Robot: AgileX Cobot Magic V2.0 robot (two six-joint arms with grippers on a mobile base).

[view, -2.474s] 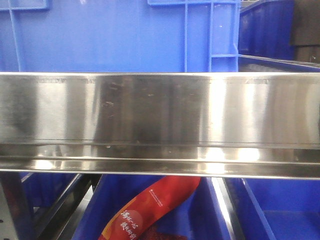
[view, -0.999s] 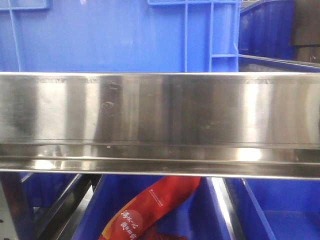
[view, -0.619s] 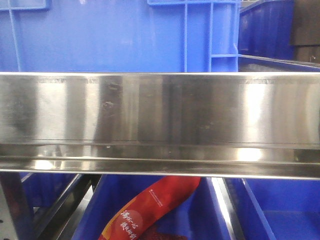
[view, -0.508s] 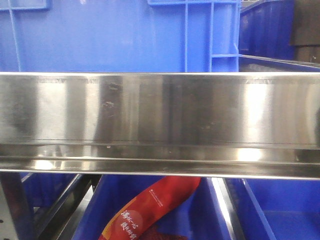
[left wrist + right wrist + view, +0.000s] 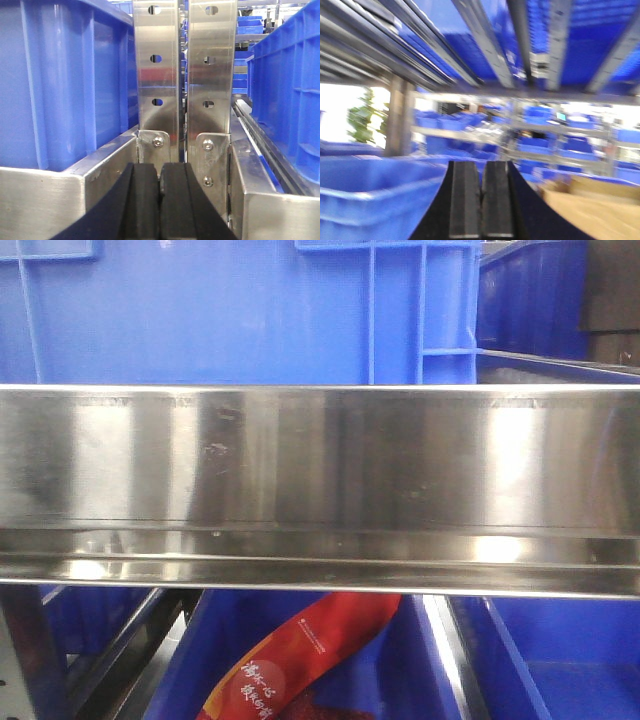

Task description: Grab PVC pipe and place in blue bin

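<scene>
Steel rail (image 5: 320,455) (blue bins (image 5: 230,310) behind)

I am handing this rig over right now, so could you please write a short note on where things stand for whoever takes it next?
Left gripper: fingers shut together, holding nothing, facing two steel uprights between blue bins.
Right gripper: fingers shut, empty; this view is blurred, showing shelving and more blue bins.
PVC pipe: not visible in any view.
Front view: a steel shelf rail fills the frame, with a red packet in a blue bin below.
Done: nothing that shows.
Left: find the pipe, grab it, place it in the blue bin.
</scene>
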